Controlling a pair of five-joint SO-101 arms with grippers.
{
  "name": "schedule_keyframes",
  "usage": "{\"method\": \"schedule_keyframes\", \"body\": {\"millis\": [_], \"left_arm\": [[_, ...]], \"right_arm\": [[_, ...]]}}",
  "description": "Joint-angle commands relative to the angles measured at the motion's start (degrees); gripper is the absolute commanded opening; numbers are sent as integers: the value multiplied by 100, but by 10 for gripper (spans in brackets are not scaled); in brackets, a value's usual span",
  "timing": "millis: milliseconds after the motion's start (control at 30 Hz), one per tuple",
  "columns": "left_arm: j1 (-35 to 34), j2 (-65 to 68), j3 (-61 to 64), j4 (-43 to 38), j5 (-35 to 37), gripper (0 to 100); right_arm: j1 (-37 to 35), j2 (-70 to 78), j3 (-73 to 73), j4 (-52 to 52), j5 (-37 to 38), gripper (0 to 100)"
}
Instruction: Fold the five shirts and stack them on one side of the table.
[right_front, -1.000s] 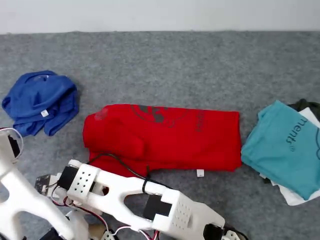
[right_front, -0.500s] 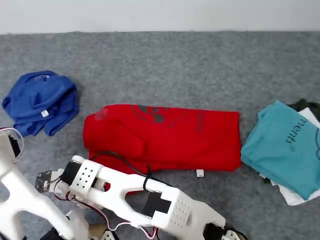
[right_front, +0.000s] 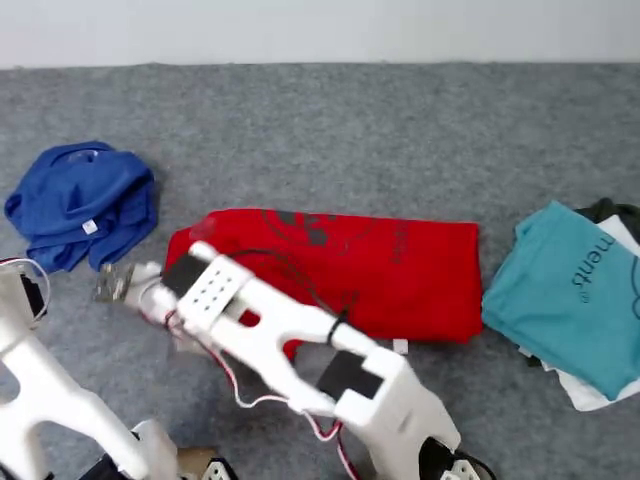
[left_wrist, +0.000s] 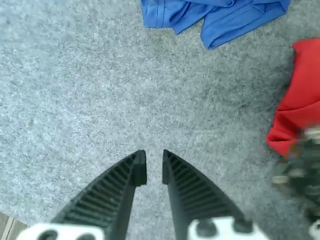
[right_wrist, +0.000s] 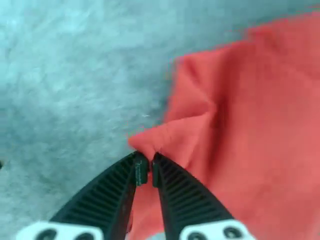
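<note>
The red shirt (right_front: 400, 270) lies in the middle of the grey felt-covered tabletop (right_front: 350, 130), folded into a long band. The right hand (right_wrist: 145, 170) is at the shirt's left end, its fingers drawn narrow and pinching a small peak of red cloth at the edge. The right arm (right_front: 300, 345) stretches across the near part of the shirt to get there. The left hand (left_wrist: 154, 167) hangs over bare felt near the left side, fingers narrow with a slim gap and nothing between them. A crumpled blue shirt (right_front: 80, 200) sits at the far left, apart from the red one. At the right edge a folded teal shirt (right_front: 570, 300) tops a pile, with a white shirt (right_front: 590, 395) and a dark garment (right_front: 610, 210) showing beneath it.
</note>
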Motion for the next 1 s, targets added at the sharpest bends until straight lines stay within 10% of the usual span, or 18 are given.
{"method": "schedule_keyframes", "body": {"millis": [0, 967], "left_arm": [[62, -132, -22, -9, 35, 73], [70, -88, 13, -9, 35, 73]], "right_arm": [[303, -497, -26, -224, 396, 11], [1490, -57, -176, -1886, 1046, 13]]}}
